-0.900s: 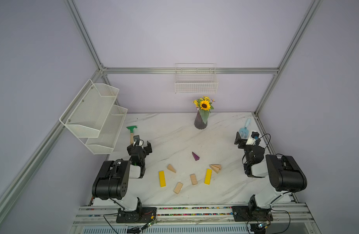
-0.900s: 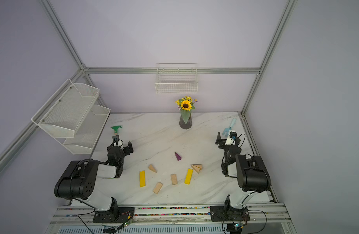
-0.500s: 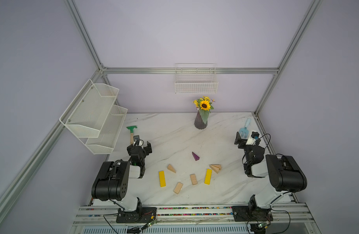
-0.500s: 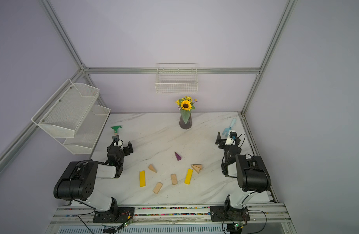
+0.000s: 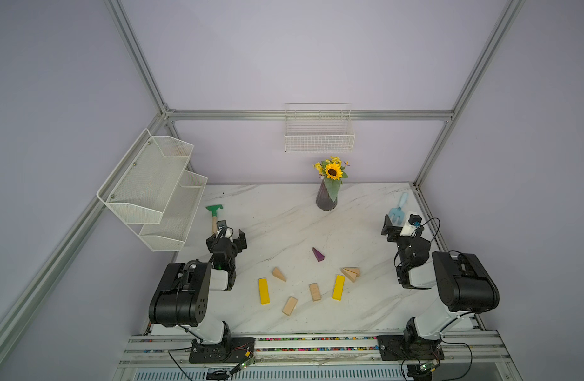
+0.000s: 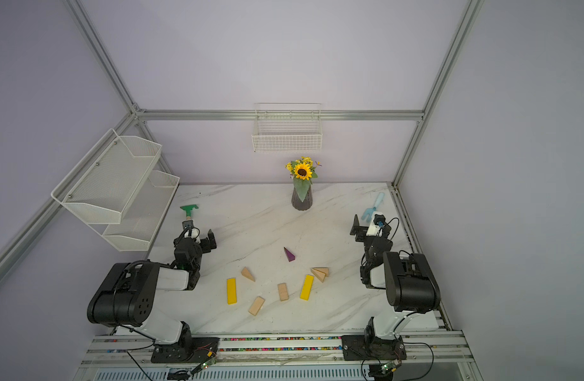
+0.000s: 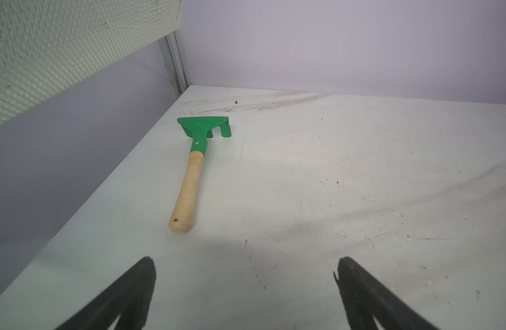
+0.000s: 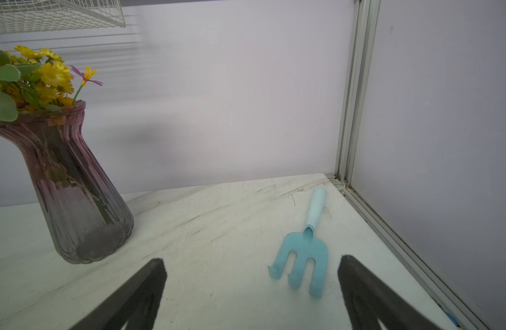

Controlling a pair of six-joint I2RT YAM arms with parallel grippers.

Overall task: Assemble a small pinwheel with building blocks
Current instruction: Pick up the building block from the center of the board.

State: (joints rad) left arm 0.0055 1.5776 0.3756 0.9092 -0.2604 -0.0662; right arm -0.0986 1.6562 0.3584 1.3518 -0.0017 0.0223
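No pinwheel is in view. The building blocks lie loose near the table's front middle in both top views: two yellow bars, two plain blocks, a single wedge, two wedges touching each other and a purple wedge. My left gripper rests low at the left, open and empty, well away from the blocks. At the right, my right gripper is also open and empty. Neither wrist view shows a block.
A green hoe lies just beyond the left gripper. A light blue rake lies just ahead of the right gripper. A sunflower vase stands at the back. A mesh shelf overhangs the left edge.
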